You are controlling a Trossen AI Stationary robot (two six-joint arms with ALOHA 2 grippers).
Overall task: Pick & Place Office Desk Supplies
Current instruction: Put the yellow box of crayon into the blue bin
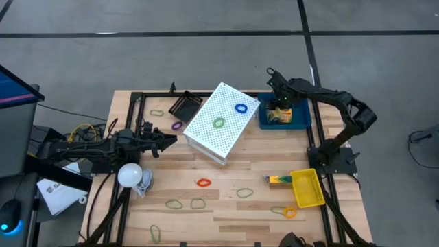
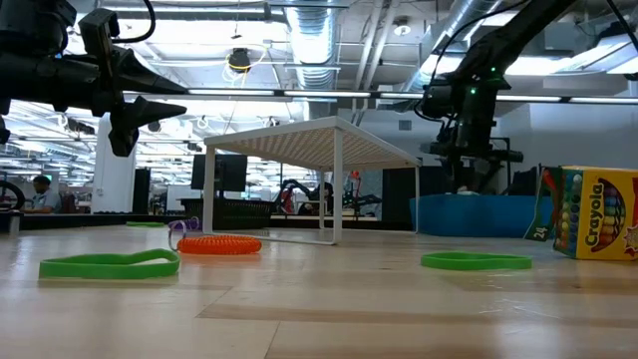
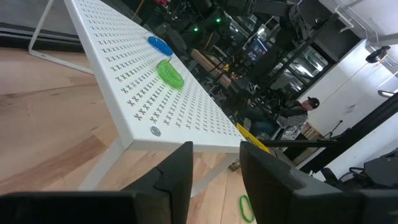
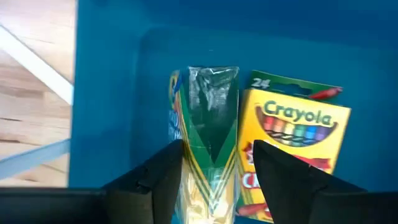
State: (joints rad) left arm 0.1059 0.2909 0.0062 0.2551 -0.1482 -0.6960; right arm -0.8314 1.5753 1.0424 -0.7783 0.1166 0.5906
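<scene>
Two crayon packs (image 4: 292, 155) fill the blue tray (image 4: 106, 93) — one seemingly end-up, green-edged.

- Blue tray (image 1: 302, 122)
- Yellow tray (image 1: 308, 189)
- Black tray (image 1: 184, 106)
- White perforated shelf (image 1: 221, 123), with a green band (image 1: 219, 123) and a blue band (image 1: 241, 108)
- Orange band (image 1: 204, 182)
- Yellow-green crayon pack (image 4: 292, 155)

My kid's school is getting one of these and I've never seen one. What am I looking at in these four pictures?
Two dark robot arms work at a wooden table. One camera looks straight down, one sits at table height, and one rides on each wrist. On the table are a white perforated metal shelf, thin rubber-band loops, a yellow mesh tray and a blue tray. The right gripper hangs open over the blue tray, around an upright crayon pack; a second pack lies beside it. The left gripper is open, empty, beside the shelf.
</scene>
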